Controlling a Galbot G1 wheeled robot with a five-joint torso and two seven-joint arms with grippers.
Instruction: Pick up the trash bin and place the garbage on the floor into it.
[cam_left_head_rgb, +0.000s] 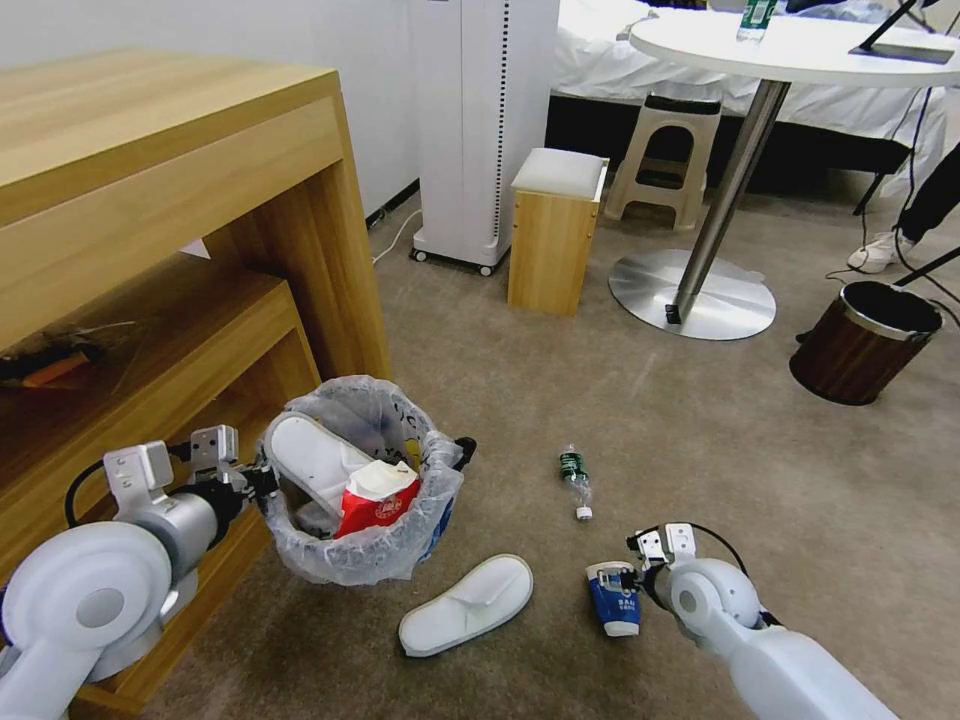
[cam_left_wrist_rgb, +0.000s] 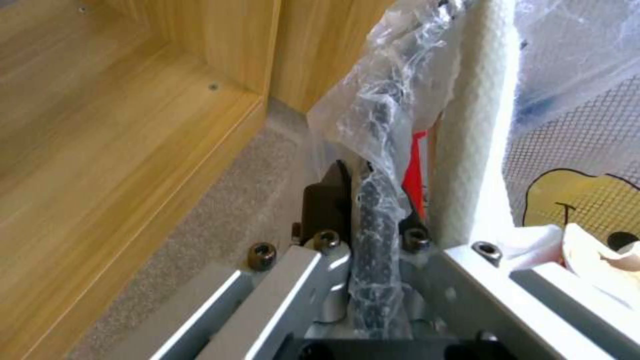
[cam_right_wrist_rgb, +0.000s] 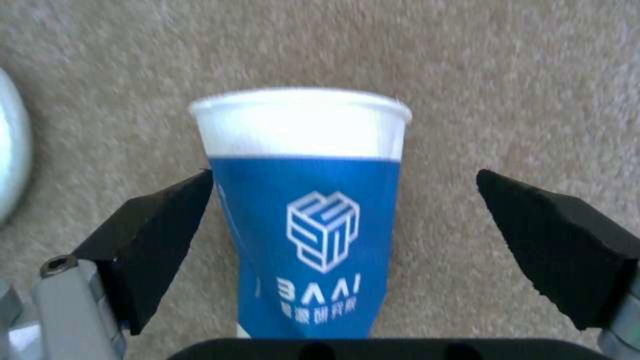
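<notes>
- here, the trash bin (cam_left_head_rgb: 362, 480) is held off the floor (cam_left_head_rgb: 700, 440), its rim clamped by the left gripper (cam_left_head_rgb: 262, 482).
- the blue cup (cam_right_wrist_rgb: 313, 220) is straddled by the right gripper (cam_right_wrist_rgb: 343, 225), jaws spread wide.

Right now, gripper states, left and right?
Left gripper: shut on the bin rim, holding it tilted off the floor.
Right gripper: open, fingers either side of the blue cup, one touching, not clamped.

Head camera high, downward over floor (cam_left_head_rgb: 700, 450); wrist cameras close on bin rim (cam_left_wrist_rgb: 377, 220), cup (cam_right_wrist_rgb: 307, 215).
</notes>
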